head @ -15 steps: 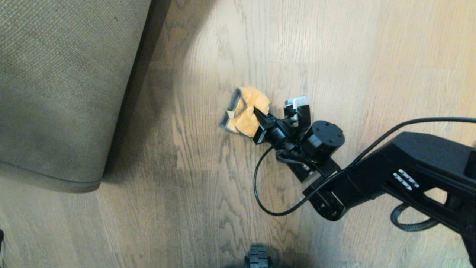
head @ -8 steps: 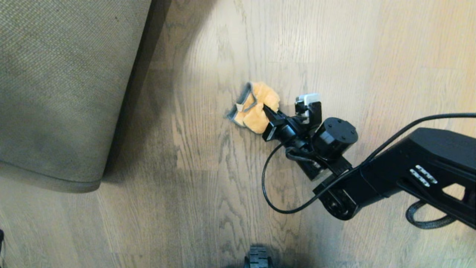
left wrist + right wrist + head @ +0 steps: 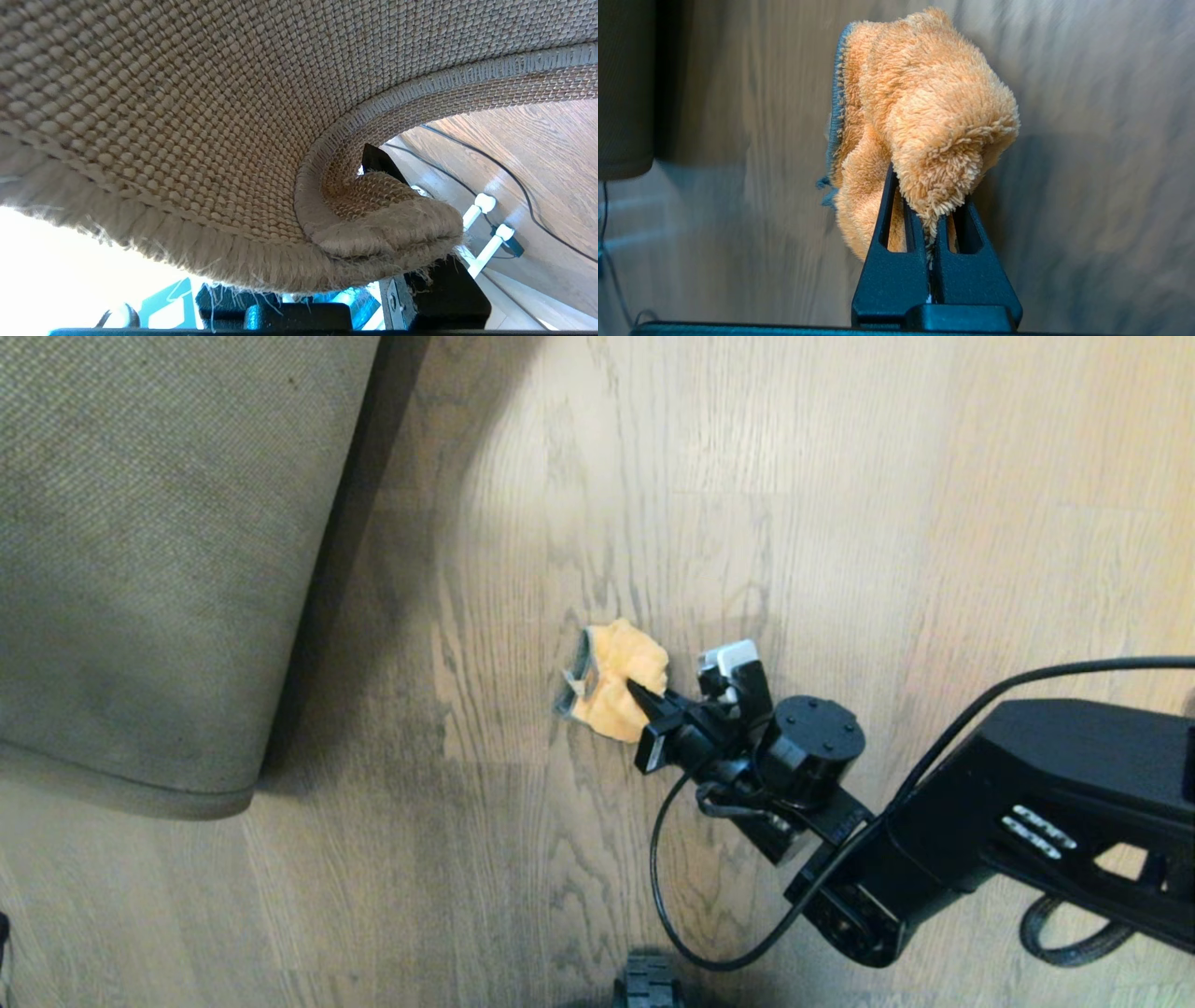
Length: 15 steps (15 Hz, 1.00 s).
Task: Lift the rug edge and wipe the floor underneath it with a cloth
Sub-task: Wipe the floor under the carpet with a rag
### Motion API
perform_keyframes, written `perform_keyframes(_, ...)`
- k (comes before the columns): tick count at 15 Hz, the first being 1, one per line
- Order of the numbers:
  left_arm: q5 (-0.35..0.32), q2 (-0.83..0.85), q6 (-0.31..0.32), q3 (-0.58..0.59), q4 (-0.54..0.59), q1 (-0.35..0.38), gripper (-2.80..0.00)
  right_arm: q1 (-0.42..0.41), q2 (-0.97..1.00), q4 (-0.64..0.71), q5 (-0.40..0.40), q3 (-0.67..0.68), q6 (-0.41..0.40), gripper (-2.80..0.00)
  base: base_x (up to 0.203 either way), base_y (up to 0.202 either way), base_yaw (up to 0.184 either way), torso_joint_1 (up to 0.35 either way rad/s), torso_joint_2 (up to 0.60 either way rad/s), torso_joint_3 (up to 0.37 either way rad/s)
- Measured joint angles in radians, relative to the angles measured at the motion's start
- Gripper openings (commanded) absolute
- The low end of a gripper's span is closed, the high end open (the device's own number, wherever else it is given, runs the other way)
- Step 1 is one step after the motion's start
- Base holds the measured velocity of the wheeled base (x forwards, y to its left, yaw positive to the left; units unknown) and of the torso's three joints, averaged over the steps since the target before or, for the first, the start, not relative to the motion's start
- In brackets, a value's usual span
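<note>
Rug edge (image 3: pixel 168 579), pale with coarse tan woven backing, is pinched up by the left end effector (image 3: pixel 373 205) so the right end effector (image 3: pixel 644 702), clamped on the fluffy orange terry cloth (image 3: pixel 618 681), can wipe the exposed grey-brown plank floor (image 3: pixel 523 821).

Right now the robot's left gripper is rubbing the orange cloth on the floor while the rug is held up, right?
Not quite: the right gripper has the cloth, as the right wrist view shows, shut on it over the floor. The left gripper holds up the rug.
</note>
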Motion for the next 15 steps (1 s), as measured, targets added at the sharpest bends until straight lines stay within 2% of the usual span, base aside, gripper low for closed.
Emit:
perform_keyframes(11, 0.003, 0.000, 0.000, 0.005, 0.000, 0.001, -2.80, 0.210, 0.126, 0.000, -0.119, 0.042, 0.002, -2.80, 0.000, 0.000, 0.000, 0.000, 0.00, 0.000)
perform_keyframes(15, 0.002, 0.001, -0.001, 0.006, 0.000, 0.000, -2.80, 0.229, 0.145, 0.000, -0.123, 0.036, 0.004, -2.80, 0.000, 0.000, 0.000, 0.000, 0.00, 0.000)
